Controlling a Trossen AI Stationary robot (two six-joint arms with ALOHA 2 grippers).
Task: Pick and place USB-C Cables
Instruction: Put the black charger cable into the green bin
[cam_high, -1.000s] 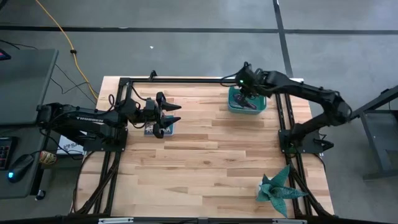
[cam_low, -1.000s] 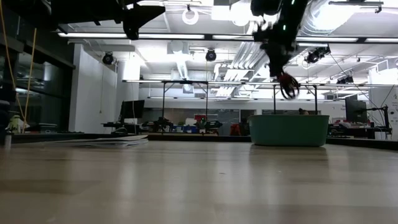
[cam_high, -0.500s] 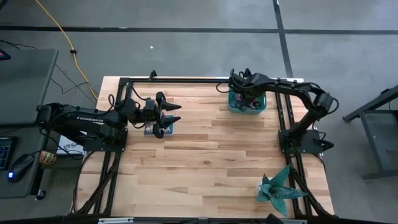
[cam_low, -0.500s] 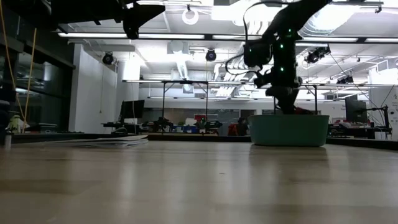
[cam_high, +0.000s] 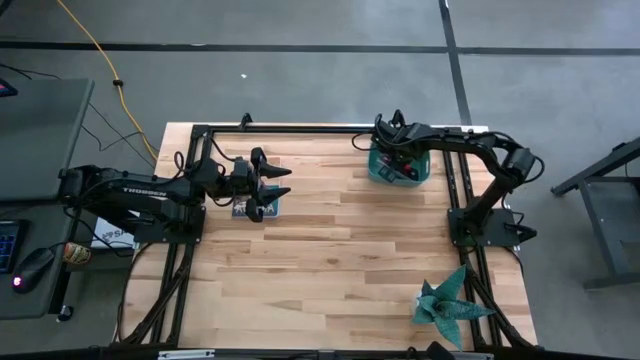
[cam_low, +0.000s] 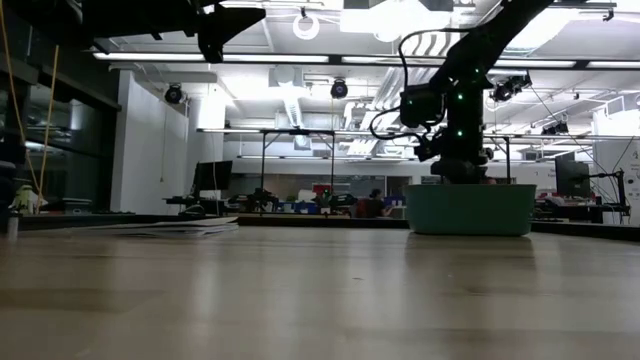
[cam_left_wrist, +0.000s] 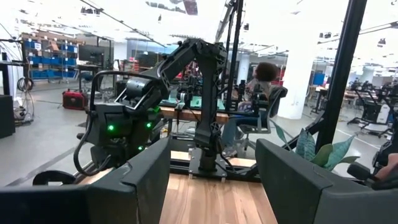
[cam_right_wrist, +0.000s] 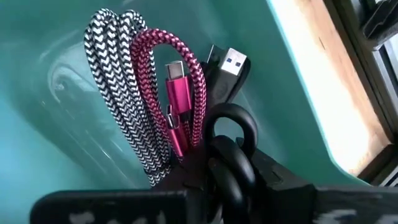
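Note:
A teal bin (cam_high: 374, 172) stands at the table's far right. Seen in the right wrist view, it holds a magenta-pink braided cable (cam_right_wrist: 181, 87), a black-and-white braided cable (cam_right_wrist: 121, 93) and a black cable with a USB plug (cam_right_wrist: 231, 63), all lying on the bin floor. My right gripper (cam_high: 402, 160) is down inside the bin, shut on a dark coiled cable (cam_right_wrist: 231, 146). My left gripper (cam_high: 281, 183) hovers open over a small grey mat (cam_high: 243, 209) at the far left, touching nothing. My right gripper comes down from above into the bin and holds the dark coiled cable. Its loops (cam_right_wrist: 233, 127) stick out past the fingers, beside the magenta cable. The fingers hide the place of contact. Whether the coil rests on the bin floor, I cannot tell.
A green leafy plant (cam_high: 450, 305) sits at the near right corner. Black frame rails (cam_high: 300, 130) run along the far edge and both sides. The wooden middle of the table (cam_high: 340, 250) is bare. A person (cam_left_wrist: 268, 74) sits beyond the table.
My right gripper has come down from above the bin into it, carrying the dark cable with it; the arm has swung toward the far edge as it lowered. My left arm has kept still.

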